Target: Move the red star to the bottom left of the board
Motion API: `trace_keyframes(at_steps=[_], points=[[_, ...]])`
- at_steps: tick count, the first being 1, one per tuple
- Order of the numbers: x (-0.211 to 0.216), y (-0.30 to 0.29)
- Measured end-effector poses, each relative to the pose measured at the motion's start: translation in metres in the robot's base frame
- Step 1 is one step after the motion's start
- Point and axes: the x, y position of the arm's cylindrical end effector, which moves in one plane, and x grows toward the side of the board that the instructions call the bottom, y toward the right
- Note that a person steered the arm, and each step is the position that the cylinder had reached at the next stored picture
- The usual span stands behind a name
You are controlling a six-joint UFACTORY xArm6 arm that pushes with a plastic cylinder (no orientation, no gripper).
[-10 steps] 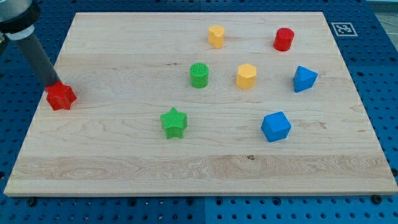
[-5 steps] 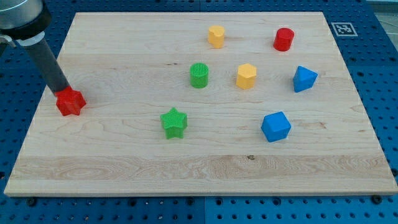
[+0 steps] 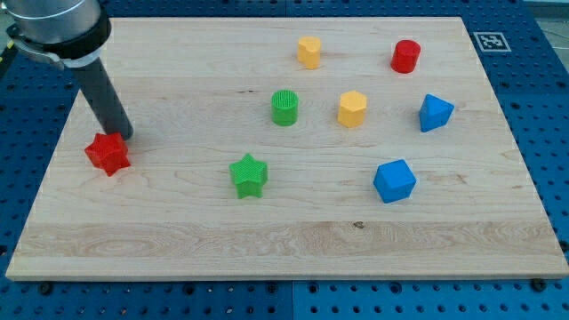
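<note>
The red star [image 3: 108, 154] lies near the board's left edge, about halfway down the view. My tip [image 3: 124, 136] stands just above and to the right of the star, very close to its upper right point. The dark rod rises from there to the view's top left corner. The wooden board [image 3: 178, 240] stretches below the star toward the view's bottom left corner.
A green star [image 3: 248, 174] lies at mid board, a green cylinder [image 3: 284, 107] above it. A yellow block [image 3: 309, 52], another yellow block [image 3: 352, 108], a red cylinder [image 3: 405, 55] and two blue blocks [image 3: 435, 112] [image 3: 394, 180] lie on the right half.
My tip has moved right and slightly down. The red star has slid right and down with it, from the left edge toward the board's inside.
</note>
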Motion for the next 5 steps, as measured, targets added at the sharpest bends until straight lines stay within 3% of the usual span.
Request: trace_keyframes(at_steps=[5], points=[[0.019, -0.024]])
